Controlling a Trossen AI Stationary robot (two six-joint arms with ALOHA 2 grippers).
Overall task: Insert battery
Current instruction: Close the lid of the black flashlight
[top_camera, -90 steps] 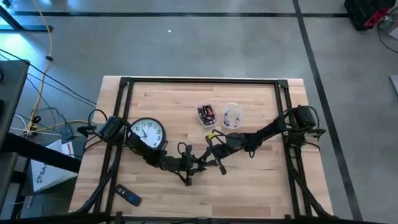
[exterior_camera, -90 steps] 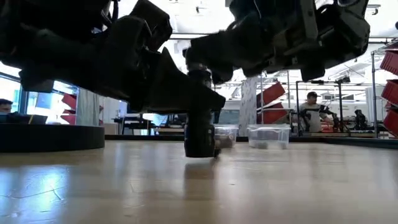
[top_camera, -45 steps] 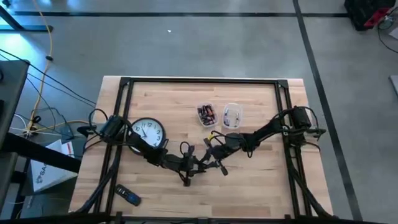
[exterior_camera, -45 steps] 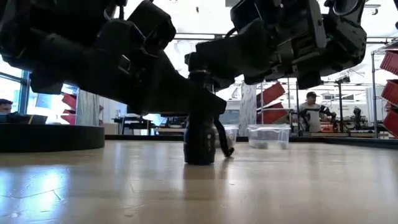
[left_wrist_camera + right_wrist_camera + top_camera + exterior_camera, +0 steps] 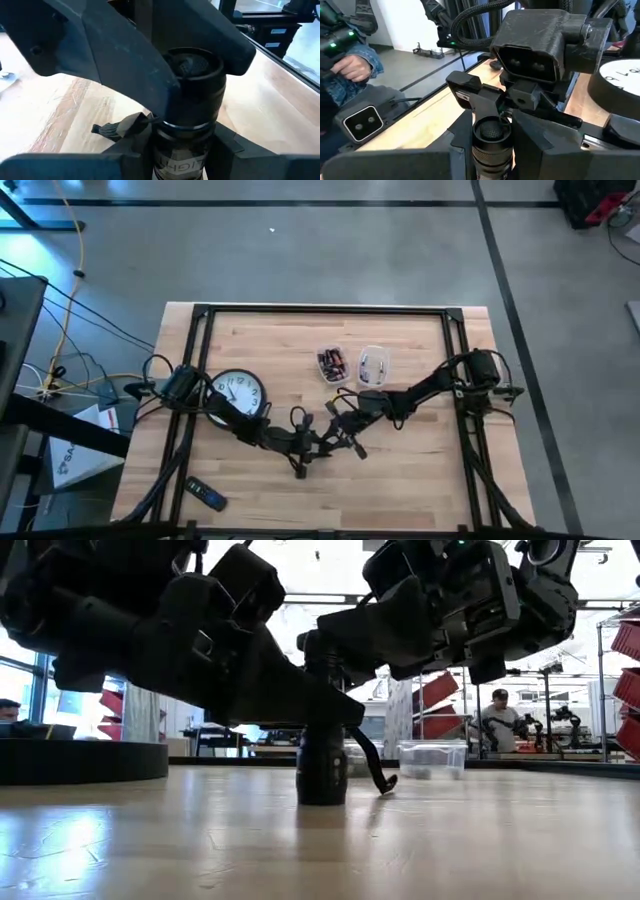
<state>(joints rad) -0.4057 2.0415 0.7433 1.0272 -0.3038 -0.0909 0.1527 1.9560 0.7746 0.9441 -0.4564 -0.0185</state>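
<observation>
A black flashlight stands upright on the wooden table near its middle, base down. My left gripper is shut on its lower body, and my right gripper is shut on its top cap. In the high view the two grippers, left and right, meet just near of the table's centre. A dark wrist strap hangs beside the flashlight, its end on the table. Small batteries lie in a clear tub at the far middle. My left gripper pinches the flashlight's lettered lower body between its two fingers, coming in level from the table's left. The flashlight stands upright with its base on the table. My right gripper pinches the flashlight's top cap between its two fingers, slanting down from the table's right. The cap sits above my left gripper's fingers.
A second clear tub stands beside the first. A wall clock lies face up under the left arm. A small remote lies near the near-left corner. People show in the room beyond the far edge.
My right gripper has turned about the flashlight's top while staying shut on it. The strap has swung out from behind the flashlight toward the table's right, its end now on the wood. The flashlight has kept its place, upright in my left gripper.
</observation>
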